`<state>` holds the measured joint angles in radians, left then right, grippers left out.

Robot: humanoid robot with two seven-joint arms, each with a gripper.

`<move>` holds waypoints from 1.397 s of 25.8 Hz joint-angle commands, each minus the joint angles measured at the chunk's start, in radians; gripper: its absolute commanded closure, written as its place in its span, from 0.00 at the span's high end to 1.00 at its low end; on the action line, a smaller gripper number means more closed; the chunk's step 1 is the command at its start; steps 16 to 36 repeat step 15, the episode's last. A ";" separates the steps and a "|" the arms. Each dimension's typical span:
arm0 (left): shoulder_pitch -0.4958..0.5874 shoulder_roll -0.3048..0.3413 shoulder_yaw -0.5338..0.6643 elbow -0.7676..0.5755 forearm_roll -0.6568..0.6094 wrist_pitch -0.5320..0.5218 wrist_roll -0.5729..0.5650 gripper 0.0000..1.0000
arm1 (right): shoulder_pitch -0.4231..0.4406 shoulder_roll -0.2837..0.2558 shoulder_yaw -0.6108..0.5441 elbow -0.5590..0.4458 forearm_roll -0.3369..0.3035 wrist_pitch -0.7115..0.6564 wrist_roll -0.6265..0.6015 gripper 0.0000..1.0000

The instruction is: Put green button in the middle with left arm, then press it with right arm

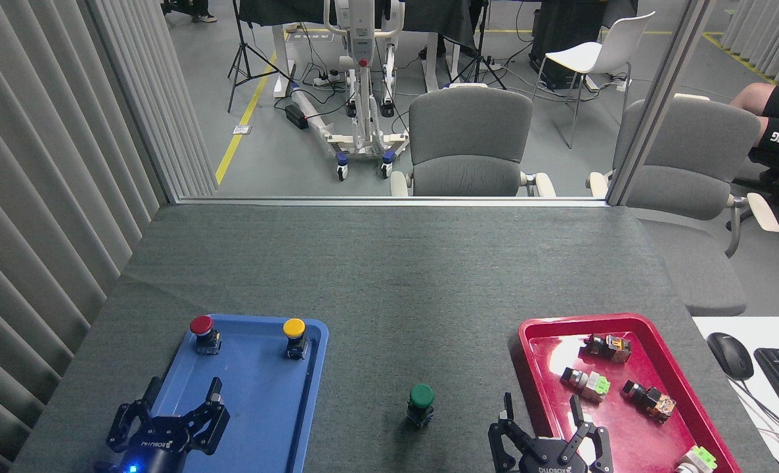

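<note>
The green button stands upright on the bare tabletop between the trays, so placement looks done. Left gripper and right gripper both gape, empty (the right partly cropped); whether the press has happened is unclear.

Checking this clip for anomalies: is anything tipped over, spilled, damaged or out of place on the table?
Nothing stands out. The green button stands upright on the bare tabletop between the blue tray and the red tray. The red button and yellow button stand upright in the blue tray.
</note>
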<state>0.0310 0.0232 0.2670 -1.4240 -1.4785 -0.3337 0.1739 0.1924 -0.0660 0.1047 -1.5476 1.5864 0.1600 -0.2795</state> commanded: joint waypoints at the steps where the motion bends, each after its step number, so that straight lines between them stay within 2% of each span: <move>1: 0.000 -0.005 0.000 0.008 0.000 0.001 -0.001 1.00 | 0.002 -0.002 -0.016 -0.005 0.000 -0.004 0.006 1.00; 36: 0.000 -0.005 -0.005 0.023 0.000 -0.016 0.004 1.00 | 0.004 -0.002 -0.030 -0.005 -0.008 -0.007 0.006 1.00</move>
